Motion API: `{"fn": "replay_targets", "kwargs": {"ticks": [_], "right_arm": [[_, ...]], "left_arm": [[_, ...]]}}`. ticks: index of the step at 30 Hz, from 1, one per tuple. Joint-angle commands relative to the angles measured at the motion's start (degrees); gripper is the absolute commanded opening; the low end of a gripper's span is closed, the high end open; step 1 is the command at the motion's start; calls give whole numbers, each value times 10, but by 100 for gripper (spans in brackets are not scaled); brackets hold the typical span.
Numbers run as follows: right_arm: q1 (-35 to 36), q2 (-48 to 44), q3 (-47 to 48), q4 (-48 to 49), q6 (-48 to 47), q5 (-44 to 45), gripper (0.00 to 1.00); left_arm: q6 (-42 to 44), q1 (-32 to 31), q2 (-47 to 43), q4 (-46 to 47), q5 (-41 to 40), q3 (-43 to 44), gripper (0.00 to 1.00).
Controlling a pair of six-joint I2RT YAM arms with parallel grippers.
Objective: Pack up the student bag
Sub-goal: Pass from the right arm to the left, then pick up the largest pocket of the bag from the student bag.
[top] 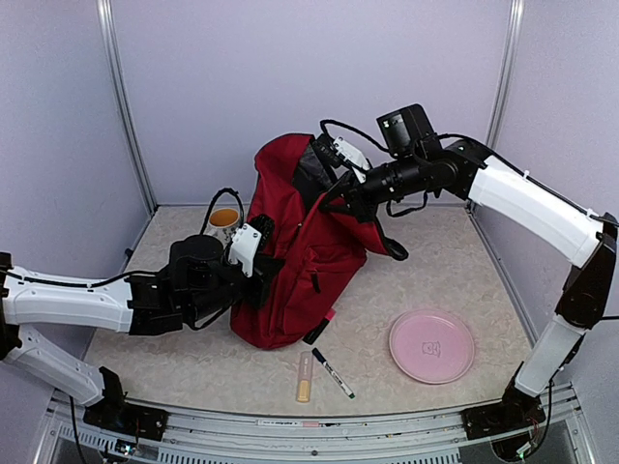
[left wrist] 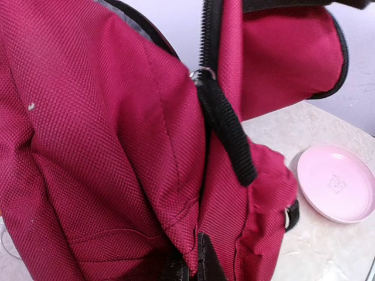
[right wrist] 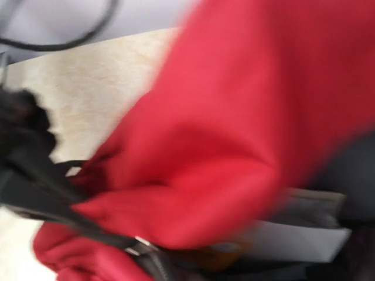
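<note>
The student bag (top: pixel 314 256), dark red with black zippers, stands upright mid-table with its top open. My left gripper (top: pixel 259 263) is at its lower left side. In the left wrist view the gripper (left wrist: pixel 192 266) is shut on a fold of the bag's fabric (left wrist: pixel 105 146), beside a black strap (left wrist: pixel 225 126). My right gripper (top: pixel 337 196) is at the bag's top rim and holds the fabric up there. The right wrist view is blurred and filled with the bag's red cloth (right wrist: pixel 234 117); its fingers do not show.
A pink plate (top: pixel 431 346) lies right of the bag, also in the left wrist view (left wrist: pixel 337 184). A black marker (top: pixel 333 373) and a tan tube (top: pixel 305 376) lie near the front edge. A cup with orange inside (top: pixel 223 220) stands behind my left arm.
</note>
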Motion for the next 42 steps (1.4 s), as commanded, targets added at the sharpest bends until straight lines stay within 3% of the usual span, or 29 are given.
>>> {"fn": "replay_targets", "kwargs": {"ticks": [1,5,7,10,12,14,19,21,24,28,32,42], "right_arm": [[-60,28,54,36,37,64,0],[-111,85,132,-17,72,130,55],[-109,82,161,-42,74,159,65],[-54,2,116,3,34,192,66],[20,-55,54,62,-6,273,67],[90,-86,18,85,-4,312,61],[116,-127,-133,144,119,37,39],[117,-142,-216,210,170,8,33],[116,-156,-317,321,234,23,33],[105,-119,-326,346,241,72,37],[84,-88,-324,363,245,98,49],[59,-93,-338,400,239,138,32]], "left_arm": [[2,-10,-19,6,25,-5,0],[-17,-10,-14,-17,1,17,0],[-27,-12,-11,-27,13,27,0],[-49,-10,-10,-29,25,36,0],[-65,-7,-11,-38,23,45,0],[-78,-4,-13,-41,19,52,0],[-90,-5,-20,-21,36,39,0],[-88,-5,-21,-23,39,39,0],[-85,-7,-22,-24,41,39,0],[-82,-12,-27,-24,38,37,0],[-74,-23,-29,-24,29,37,0],[-55,-36,-26,-21,22,36,0]]}}
